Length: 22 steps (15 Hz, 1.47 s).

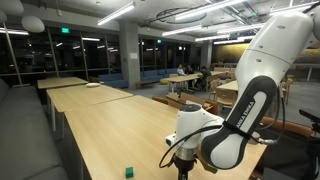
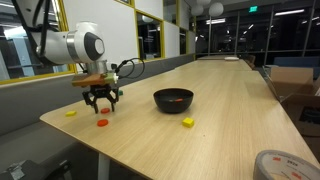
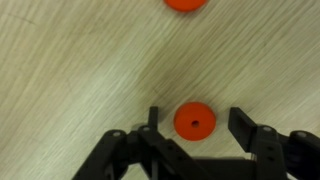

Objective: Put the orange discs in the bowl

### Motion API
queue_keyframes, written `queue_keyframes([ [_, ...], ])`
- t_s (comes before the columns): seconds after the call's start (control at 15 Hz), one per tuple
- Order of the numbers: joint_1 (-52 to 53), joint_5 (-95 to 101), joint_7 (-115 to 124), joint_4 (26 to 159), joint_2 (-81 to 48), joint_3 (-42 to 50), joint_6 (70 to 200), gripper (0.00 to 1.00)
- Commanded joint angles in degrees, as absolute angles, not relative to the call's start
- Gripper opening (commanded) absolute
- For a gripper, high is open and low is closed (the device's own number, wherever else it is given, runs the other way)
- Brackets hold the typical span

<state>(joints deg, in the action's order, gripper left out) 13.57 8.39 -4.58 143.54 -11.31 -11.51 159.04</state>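
In the wrist view an orange disc (image 3: 194,121) with a small centre hole lies flat on the wooden table, between the two black fingers of my gripper (image 3: 197,127). The gripper is open and empty, and neither finger touches the disc. A second orange disc (image 3: 186,3) is cut off by the top edge. In an exterior view my gripper (image 2: 102,100) hangs a little above one orange disc (image 2: 102,123) near the table's front corner. The black bowl (image 2: 173,99) stands on the table some way beyond the gripper. In an exterior view the gripper (image 1: 183,165) is partly cut off by the bottom edge.
A small yellow piece (image 2: 188,122) lies in front of the bowl and another (image 2: 70,113) near the table edge. A small green block (image 1: 128,171) lies on the table. A grey round squat object (image 2: 285,165) sits at the near corner. The table edge is close to the gripper.
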Motion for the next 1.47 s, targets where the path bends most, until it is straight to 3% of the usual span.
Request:
queue_keyframes([
  [0.0, 13.74, 9.49, -3.51, 143.12, -11.33, -11.19, 160.16, 0.42],
  [0.2, 13.71, 9.64, -3.61, 142.42, -11.24, -11.10, 159.47, 0.20],
  [0.87, 10.66, 11.41, -5.22, 139.62, -4.13, -7.76, 153.96, 0.22],
  [1.4, 2.46, 20.00, -3.62, 138.53, 2.78, -0.79, 151.54, 0.22],
])
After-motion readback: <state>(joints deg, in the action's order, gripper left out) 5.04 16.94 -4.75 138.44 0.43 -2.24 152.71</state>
